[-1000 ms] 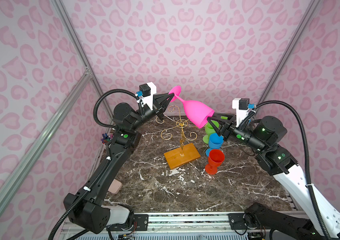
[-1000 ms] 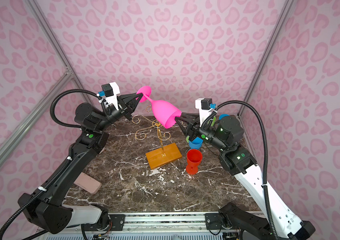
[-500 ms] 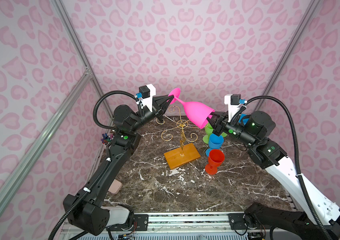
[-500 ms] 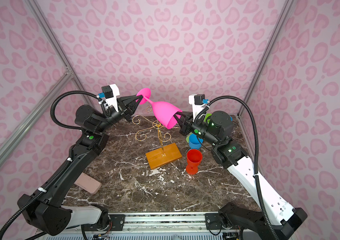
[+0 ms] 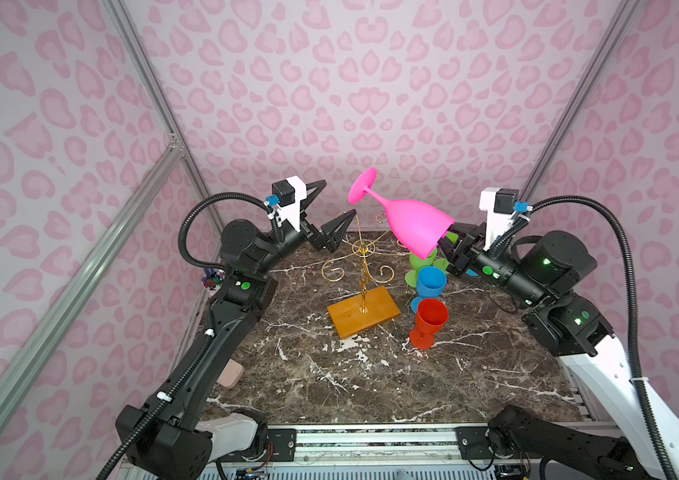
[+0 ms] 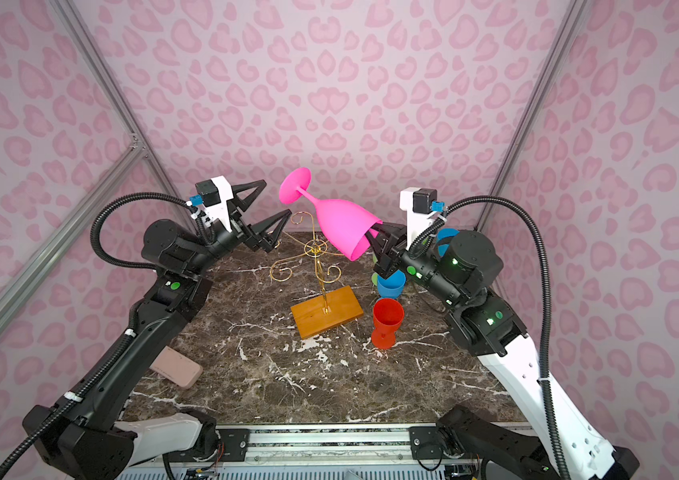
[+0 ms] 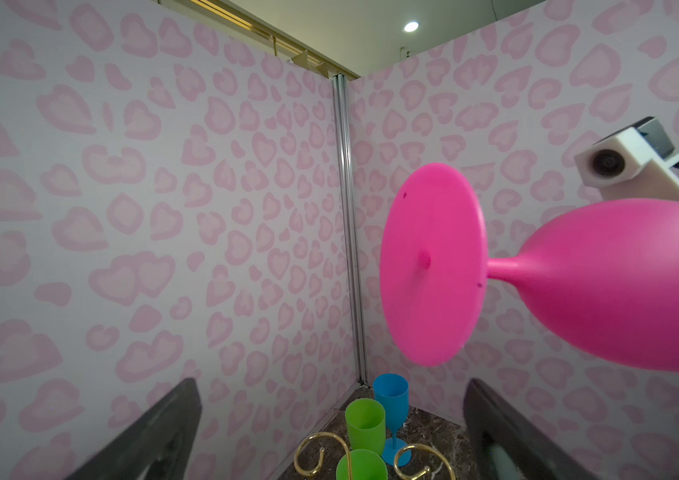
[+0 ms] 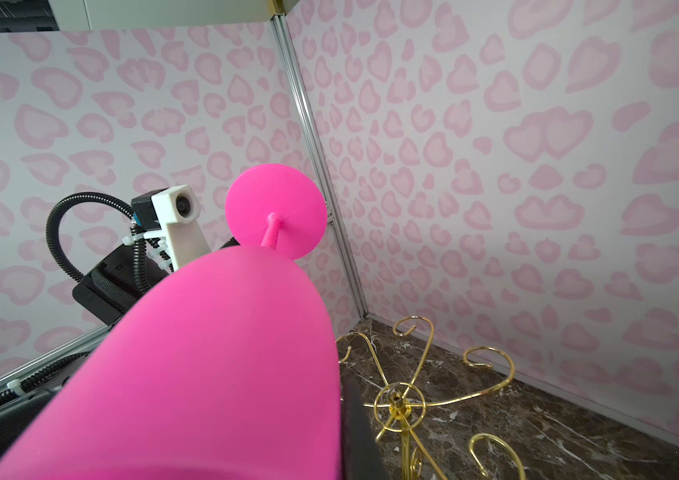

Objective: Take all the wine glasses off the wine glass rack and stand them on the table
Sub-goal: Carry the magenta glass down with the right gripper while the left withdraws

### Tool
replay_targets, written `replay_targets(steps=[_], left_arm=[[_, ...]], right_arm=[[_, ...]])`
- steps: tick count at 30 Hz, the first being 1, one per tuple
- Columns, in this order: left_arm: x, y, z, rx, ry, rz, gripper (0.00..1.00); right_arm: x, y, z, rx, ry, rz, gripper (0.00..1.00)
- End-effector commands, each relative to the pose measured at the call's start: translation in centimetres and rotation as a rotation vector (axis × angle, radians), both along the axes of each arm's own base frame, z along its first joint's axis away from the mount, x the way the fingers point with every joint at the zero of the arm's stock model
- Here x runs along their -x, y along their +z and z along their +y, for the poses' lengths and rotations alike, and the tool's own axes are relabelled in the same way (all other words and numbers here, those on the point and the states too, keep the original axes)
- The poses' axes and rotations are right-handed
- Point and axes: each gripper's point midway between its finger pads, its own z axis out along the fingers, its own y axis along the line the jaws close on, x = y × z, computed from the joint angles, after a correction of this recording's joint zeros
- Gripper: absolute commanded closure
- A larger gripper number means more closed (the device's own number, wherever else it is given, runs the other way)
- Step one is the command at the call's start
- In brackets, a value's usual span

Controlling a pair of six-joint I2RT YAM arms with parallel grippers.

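Left gripper [image 5: 338, 198] has released, wide open; right gripper [image 5: 452, 235] now grips the wine glass [image 5: 414, 224]

Both arms raised and reaching inward, one gripper gaping, the other clamped.
The left arm [image 5: 221, 332] bent up at the elbow, and the left gripper [image 5: 338, 197] stood with its jaws spread wide, holding nothing. The right arm [image 5: 595, 357] reached in from the opposite side, and the right gripper [image 5: 452, 233] was pinched tight on the rim of the wine glass [image 5: 412, 224], carrying it tilted in the air.
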Motion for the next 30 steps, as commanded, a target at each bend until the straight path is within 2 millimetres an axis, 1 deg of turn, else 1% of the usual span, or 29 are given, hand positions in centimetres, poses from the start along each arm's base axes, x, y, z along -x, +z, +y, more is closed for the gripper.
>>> replay_targets(steps=[1,4,5,6,7,11,14,18,23,27,30], left_arm=[[0.5,1.4,1.8,0.044,0.099,-0.063,0.03],[1.0,1.7,3.4,0.084,0.168,-0.082,0.03],[1.1,1.8,3.9,0.09,0.189,-0.088,0.03],[1.2,1.8,4.4,0.095,0.211,-0.09,0.03],[1.3,1.8,5.0,0.104,0.238,-0.092,0.03],[1.5,1.3,7.8,0.157,0.342,-0.084,0.03],[1.1,0.3,9.9,0.202,0.413,-0.05,0.03],[1.3,-0.6,12.1,0.23,0.475,-0.029,0.03],[1.8,-1.7,14.8,0.256,0.569,-0.015,0.03],[2.0,-2.6,16.2,0.267,0.614,-0.001,0.03],[1.9,-3.2,17.1,0.276,0.641,0.011,0.03]], right_arm=[[0.9,-0.6,-2.0,0.079,-0.071,0.001,1.0],[2.8,-0.7,-3.7,0.134,-0.102,-0.005,1.0],[3.3,-1.1,-4.0,0.155,-0.098,-0.001,1.0],[4.7,0.0,-4.7,0.16,-0.092,-0.03,1.0],[5.6,0.0,-4.9,0.18,-0.075,-0.032,1.0],[9.3,-0.4,-5.1,0.25,0.034,-0.053,1.0],[10.6,-1.2,-5.1,0.274,0.081,-0.053,1.0],[11.0,-3.4,-4.2,0.324,0.154,0.011,1.0],[11.2,-6.9,-3.0,0.412,0.236,0.112,1.0],[11.5,-9.7,-1.7,0.495,0.287,0.174,1.0],[11.7,-12.1,-0.3,0.59,0.311,0.21,1.0]])
